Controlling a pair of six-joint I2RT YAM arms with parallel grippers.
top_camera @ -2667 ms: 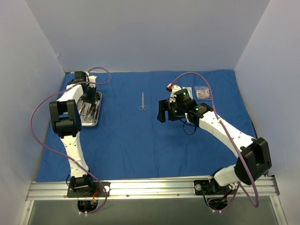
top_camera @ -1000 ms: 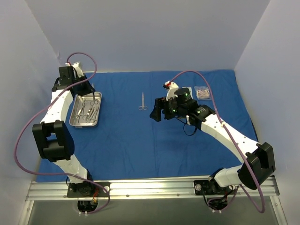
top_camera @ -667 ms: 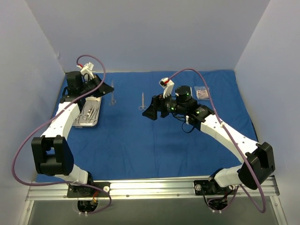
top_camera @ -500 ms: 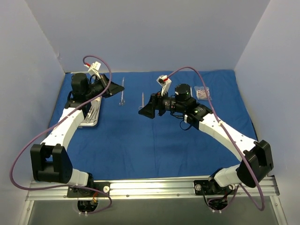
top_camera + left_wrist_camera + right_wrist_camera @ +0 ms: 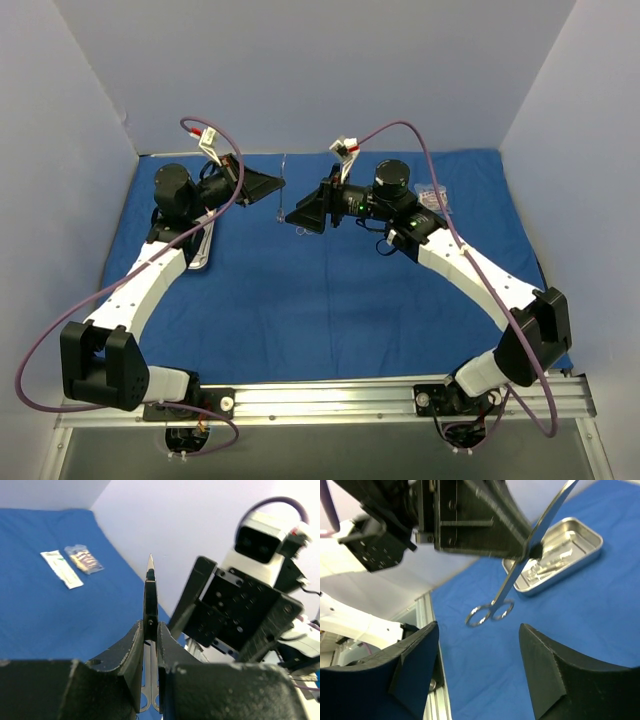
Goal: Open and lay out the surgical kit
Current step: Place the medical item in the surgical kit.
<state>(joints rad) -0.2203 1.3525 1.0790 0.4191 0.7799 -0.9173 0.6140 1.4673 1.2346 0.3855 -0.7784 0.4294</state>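
Observation:
The royal-blue cloth wrap (image 5: 330, 310) lies spread flat. My left gripper (image 5: 276, 186) is shut on a silver scissor-handled clamp (image 5: 281, 207), held in the air with its ring handles hanging down. In the left wrist view the clamp (image 5: 150, 582) stands pinched between my fingers (image 5: 131, 647). My right gripper (image 5: 305, 214) is open and faces the left one closely; in its view the clamp (image 5: 517, 580) hangs just beyond its open fingers (image 5: 417, 667). The steel tray (image 5: 570, 542) holds more instruments. The two packets (image 5: 75, 564) lie at the far right.
The tray (image 5: 204, 246) is partly hidden under my left arm at the cloth's left side. Grey walls close in the back and both sides. The aluminium rail (image 5: 320, 398) runs along the near edge. Purple cables loop above both arms.
My left gripper lifted a clamp out of the tray and carried it right toward the middle. My right gripper swung left and up to face it, covering the clamp that lay on the cloth.

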